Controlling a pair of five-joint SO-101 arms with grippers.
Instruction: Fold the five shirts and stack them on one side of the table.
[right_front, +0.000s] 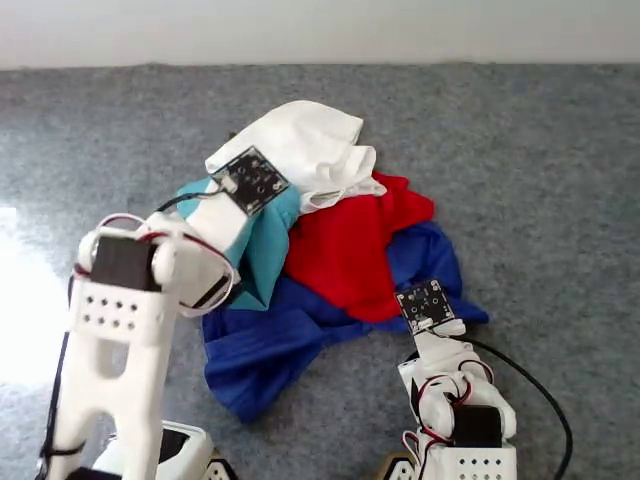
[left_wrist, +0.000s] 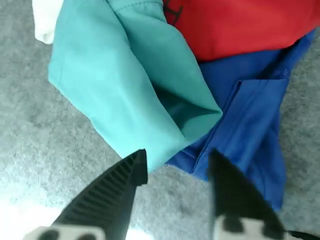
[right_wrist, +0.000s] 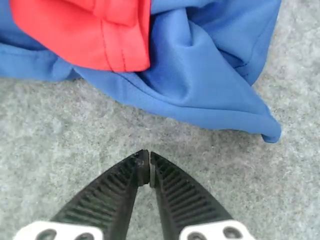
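We find no text, number or sign that we can read. The nearest to one is a small dark printed mark (left_wrist: 173, 11) on the red shirt (left_wrist: 240, 25). It lies well ahead of the left gripper (left_wrist: 177, 160), beyond the teal shirt (left_wrist: 125, 75). The mark runs partly out of frame, and we cannot tell what it says. In the high view, the dark square board on the left wrist (right_front: 250, 180) and the one on the right wrist (right_front: 426, 305) show only pale dots, with no lettering we can make out.
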